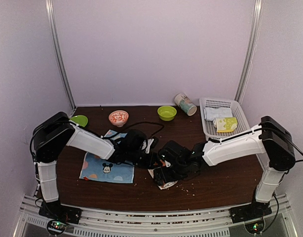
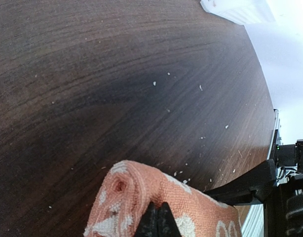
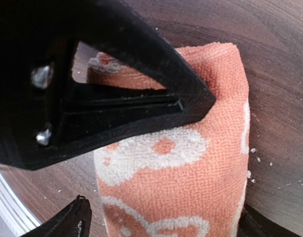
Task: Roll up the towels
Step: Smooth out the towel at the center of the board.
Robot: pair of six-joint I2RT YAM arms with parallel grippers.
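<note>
Left gripper [image 2: 158, 221]: jaws were pressed together on a fold of the orange towel [image 3: 191, 163], with the tips resting on top of the cloth.
Right gripper [image 3: 166, 224]: spread wide, one finger on each side of the orange towel and nothing gripped. Whether either finger touched the cloth could not be told.
Orange towel: lay on the table [image 1: 210, 177] at about 6 o'clock from its centre, near the front edge, doubled over into a thick fold with the white bunny faces outward.
Blue towel [image 1: 104, 170]: lay flat at about 8 o'clock, Mickey head up, just beside the grippers.
In the way: from above, the two black gripper heads covered nearly all of the orange towel — only a pale sliver showed below them. In the right wrist view the left gripper's finger lay across the towel's far end. The left arm [image 1: 90, 140] crossed over the blue towel's middle.
Basket [image 1: 218, 103]: stood at 2 o'clock, holding a pale roll [image 1: 216, 113] and a yellow-green roll [image 1: 225, 124] side by side.
Cup [image 1: 185, 104]: lay on its side at 1 o'clock, near the basket.
Bowls: a green bowl [image 1: 167, 113] stood at 12 o'clock, a patterned bowl [image 1: 118, 118] at 11 and a second green bowl [image 1: 80, 120] at 10 — that one beside the left arm.
Crumbs [image 2: 154, 83]: were scattered over the wood around the orange towel.
</note>
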